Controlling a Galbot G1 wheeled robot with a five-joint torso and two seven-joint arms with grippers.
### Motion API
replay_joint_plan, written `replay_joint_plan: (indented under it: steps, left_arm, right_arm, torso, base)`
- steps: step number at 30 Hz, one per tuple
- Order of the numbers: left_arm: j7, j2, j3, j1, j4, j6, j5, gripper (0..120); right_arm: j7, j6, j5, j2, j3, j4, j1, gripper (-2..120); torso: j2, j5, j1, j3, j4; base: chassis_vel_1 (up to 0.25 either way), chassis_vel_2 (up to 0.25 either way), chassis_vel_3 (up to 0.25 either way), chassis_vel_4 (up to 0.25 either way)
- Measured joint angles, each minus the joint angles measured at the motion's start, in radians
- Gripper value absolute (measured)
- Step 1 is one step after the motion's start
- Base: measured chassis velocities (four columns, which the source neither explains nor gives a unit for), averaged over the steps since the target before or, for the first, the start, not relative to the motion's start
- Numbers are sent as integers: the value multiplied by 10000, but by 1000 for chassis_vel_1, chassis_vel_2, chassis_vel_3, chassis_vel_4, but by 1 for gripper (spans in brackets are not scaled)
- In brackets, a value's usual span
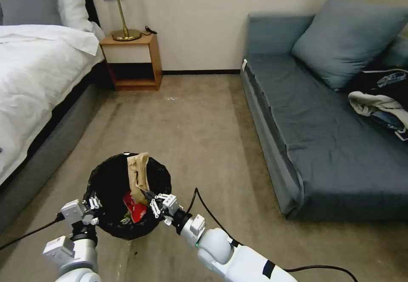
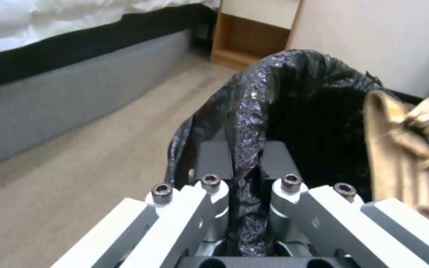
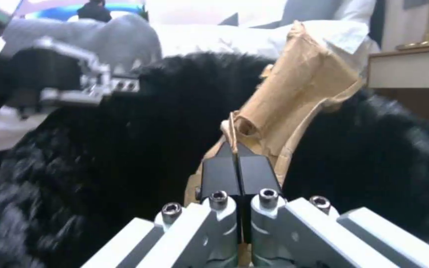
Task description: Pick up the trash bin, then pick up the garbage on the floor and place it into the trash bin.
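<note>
Two grippers meet at the small round trash bin lined with crinkled black plastic [image 1: 111,188], which sits low in the head view above the tan carpet [image 1: 199,129], between the white-sheeted bed [image 1: 38,78] and the blue-grey sofa [image 1: 323,137]. The left gripper [image 1: 94,209] is at the bin's left rim, its dark jaws pinching a fold of the black liner between them, as the left wrist view shows [image 2: 244,163]. The right gripper [image 1: 149,197] reaches over the bin's right rim; its jaws are pressed together on the lower edge of a crumpled tan paper wrapper [image 1: 138,175], which stands upright in the bin's mouth, its top poking above the rim. Beneath it, inside the bin, lies a red snack wrapper [image 1: 135,211]. A wooden nightstand [image 1: 135,61] with a brass lamp [image 1: 123,14] stands against the far wall.
</note>
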Motion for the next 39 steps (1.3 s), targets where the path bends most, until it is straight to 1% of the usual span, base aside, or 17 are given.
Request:
replay_joint_plan:
  steps: [6,9,10,13,16,19,20,21,24,25,27,28,32,33,34,36,39]
  left_arm:
    - [21,8,-25,-30,-37,3,-11,7]
    - [35,-14,-34,-49,-37,3,-73,7]
    - [35,-14,-34,-49,-37,3,-73,7]
    - [42,-43,-42,-87,-37,4,-92,7]
    - [49,-44,-65,-112,-36,0,-92,7]
    - [54,-42,-101,-136,-29,-9,-99,7]
    - [50,-24,-168,-184,12,-37,-165,7]
    - [50,-24,-168,-184,12,-37,-165,7]
    - [-378,101,-492,-500,89,-121,-1132,7]
    - [-378,101,-492,-500,89,-121,-1132,7]
    - [-1235,279,-571,-1068,549,-307,-2487,7]
    - [-1235,279,-571,-1068,549,-307,-2487,7]
    - [-2124,470,-712,-1548,1199,-141,-4557,7]
    - [-2124,470,-712,-1548,1199,-141,-4557,7]
    - [-2368,502,-750,-1663,1365,-58,-5028,7]
    - [-2690,552,-803,-1875,1743,-2,-5734,7]
    - [-2861,567,-827,-2033,2106,32,-6196,7]
  right_arm:
    - [-45,-197,-357,-107,1,239,-149,0]
    - [-12,-336,-418,-180,50,434,-187,11]
    - [-12,-336,-418,-180,50,434,-187,11]
    - [1,-437,-419,-283,129,642,-215,25]
    - [-70,-509,-404,-357,199,787,-255,36]
    - [-118,-539,-386,-404,277,897,-296,42]
    - [-124,-548,-340,-445,399,1056,-363,51]
    - [-124,-548,-340,-445,399,1056,-363,51]
    - [364,-559,-2,-618,919,1866,-629,64]
    - [364,-559,-2,-618,919,1866,-629,64]
    - [1171,-832,-75,-819,1685,2463,-928,77]
    - [1171,-832,-75,-819,1685,2463,-928,77]
    - [1466,-933,-724,-1075,2988,2989,-1554,93]
    - [1466,-933,-724,-1075,2988,2989,-1554,93]
    - [1523,-903,-873,-1125,3320,3172,-1814,98]
    - [1639,-891,-1034,-1232,3868,3562,-2334,99]
    - [1705,-874,-1088,-1327,4267,3890,-2804,100]
  torso:
    - [0,0,0,1,0]
    - [0,0,0,1,0]
    - [0,0,0,1,0]
    - [0,0,0,1,0]
    - [0,1,0,0,0]
    - [0,0,0,0,0]
    - [0,1,0,1,0]
    - [0,1,0,1,0]
    - [0,2,0,1,1]
    - [0,2,0,1,1]
    - [0,1,0,0,0]
    - [0,1,0,0,0]
    - [0,0,0,2,0]
    - [0,0,0,2,0]
    - [0,0,0,2,0]
    - [0,1,0,2,-1]
    - [0,0,0,1,-2]
  base:
    - [0,0,0,0]
    - [0,0,0,0]
    - [0,0,0,0]
    - [0,0,0,0]
    - [0,0,0,0]
    - [0,0,0,0]
    - [0,0,0,0]
    - [0,0,0,0]
    - [0,0,0,0]
    - [0,0,0,0]
    - [0,0,0,0]
    - [0,0,0,0]
    - [0,0,0,0]
    - [0,0,0,0]
    - [0,0,0,0]
    - [0,0,0,0]
    - [0,0,0,0]
